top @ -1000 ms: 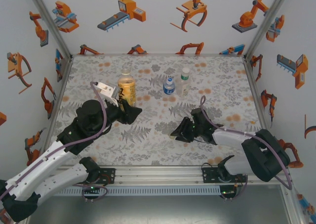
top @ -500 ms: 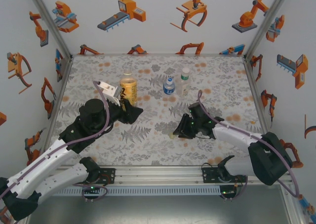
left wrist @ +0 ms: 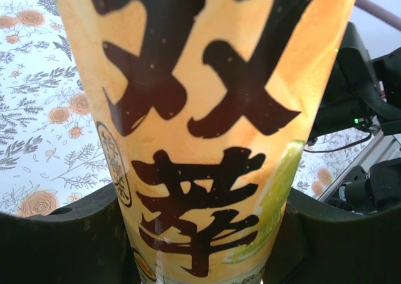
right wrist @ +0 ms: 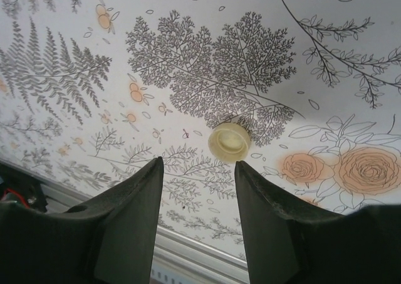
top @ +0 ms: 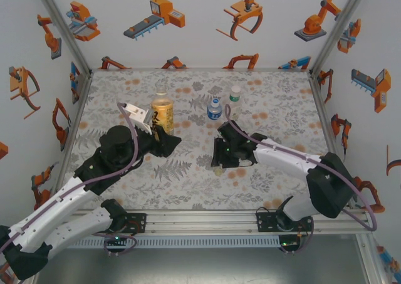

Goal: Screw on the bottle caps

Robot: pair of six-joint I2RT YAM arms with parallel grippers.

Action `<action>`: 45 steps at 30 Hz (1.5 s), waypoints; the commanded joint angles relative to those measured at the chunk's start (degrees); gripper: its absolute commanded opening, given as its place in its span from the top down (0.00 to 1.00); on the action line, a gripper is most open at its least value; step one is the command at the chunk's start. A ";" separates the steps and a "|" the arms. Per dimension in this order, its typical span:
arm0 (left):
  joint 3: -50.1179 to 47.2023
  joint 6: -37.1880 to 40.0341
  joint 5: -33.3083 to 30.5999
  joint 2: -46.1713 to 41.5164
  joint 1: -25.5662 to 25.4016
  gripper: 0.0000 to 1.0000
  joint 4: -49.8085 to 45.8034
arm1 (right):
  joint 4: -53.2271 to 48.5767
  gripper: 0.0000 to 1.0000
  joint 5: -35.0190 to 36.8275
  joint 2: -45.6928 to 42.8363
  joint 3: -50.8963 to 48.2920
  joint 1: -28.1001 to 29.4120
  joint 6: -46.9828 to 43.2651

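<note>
The yellow-labelled bottle with dark characters is held upright in the air above the floral mat at left centre. My left gripper is shut on its lower body, and in the left wrist view the label sits between the two dark fingers. A small pale bottle cap lies open side up on the mat, just beyond my right gripper. That gripper is open with nothing between its fingers. From above, the cap lies right by the right gripper.
The clear bottle with the blue label and the pale bottle with the green-white label stand side by side behind the right gripper. The metal rail runs along the near table edge. Printed walls close in the left, back and right sides.
The right arm has swung left and further from the table's near edge, and its jaws have widened. The cap now lies on the mat by its fingertips. The left arm and yellow bottle barely moved.
</note>
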 commanded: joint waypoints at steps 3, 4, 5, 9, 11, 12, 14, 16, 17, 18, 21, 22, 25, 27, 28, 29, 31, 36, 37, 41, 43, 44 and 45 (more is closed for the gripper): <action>-0.83 -0.15 -1.35 -2.07 0.16 1.00 0.01 | -2.95 0.51 2.08 2.59 2.09 0.66 -2.41; -0.93 -0.03 -1.48 -2.23 0.16 1.00 -0.08 | -2.84 0.51 1.94 2.97 2.12 0.75 -2.48; -1.02 -0.03 -1.57 -2.38 0.16 1.00 -0.12 | -2.70 0.51 1.77 3.24 2.23 0.88 -2.52; -1.20 0.12 -1.82 -2.79 0.16 1.00 -0.31 | -2.49 0.51 1.57 4.20 2.36 1.18 -2.57; -1.06 0.21 -1.80 -2.80 0.15 1.00 -0.33 | -2.16 0.51 1.32 4.54 2.48 1.26 -2.52; -1.11 0.21 -1.84 -2.73 0.16 1.00 -0.31 | -1.84 0.51 1.15 4.66 2.42 1.23 -2.44; -1.09 0.35 -1.77 -2.76 0.15 1.00 -0.40 | -1.69 0.51 1.14 4.92 2.41 1.39 -2.43; -1.02 0.38 -1.80 -2.74 0.16 1.00 -0.43 | -1.69 0.51 1.10 5.15 2.60 1.53 -2.43; -1.03 0.42 -1.81 -2.86 0.13 1.00 -0.43 | -1.71 0.51 1.14 5.28 2.69 1.54 -2.51; -1.02 0.39 -1.92 -2.82 0.15 1.00 -0.57 | -1.62 0.51 1.08 5.46 2.77 1.54 -2.52; -1.06 0.45 -2.03 -3.02 0.16 1.00 -0.64 | -1.35 0.51 0.85 5.90 2.81 1.61 -2.54; -1.05 0.47 -2.02 -3.06 0.16 1.00 -0.69 | -1.32 0.51 0.80 6.03 2.81 1.60 -2.56; -0.98 0.48 -2.20 -3.17 0.16 1.00 -0.97 | -1.12 0.51 0.68 6.31 2.97 1.69 -2.52; -1.06 0.50 -2.29 -3.33 0.16 1.00 -1.07 | -1.13 0.51 0.62 6.51 3.02 1.65 -2.52; -1.16 0.48 -2.32 -3.37 0.16 1.00 -1.17 | -1.10 0.51 0.61 6.52 3.02 1.66 -2.52; -1.20 0.51 -2.39 -3.52 0.16 1.00 -1.19 | -0.99 0.51 0.59 6.60 2.93 1.71 -2.52; -1.20 0.47 -2.37 -3.46 0.16 1.00 -1.29 | -0.90 0.51 0.57 6.69 2.71 1.71 -2.52; -1.20 0.47 -2.43 -3.57 0.11 1.00 -1.25 | -0.58 0.51 0.39 7.09 2.66 1.69 -2.52; -1.09 0.47 -2.45 -3.53 0.16 1.00 -1.30 | -0.55 0.51 0.44 7.13 2.67 1.71 -2.52; -1.05 0.51 -2.48 -3.53 0.16 1.00 -1.35 | -0.22 0.51 0.35 7.37 2.49 1.80 -2.52; -1.09 0.47 -2.37 -3.49 0.16 1.00 -1.38 | -0.16 0.51 0.26 7.55 2.41 1.79 -2.52; -1.11 0.48 -2.38 -3.44 0.16 1.00 -1.34 | -0.03 0.51 0.18 7.64 2.30 1.81 -2.52; -1.05 0.38 -2.36 -3.51 0.16 1.00 -1.37 | 0.06 0.51 0.18 7.74 2.27 1.80 -2.52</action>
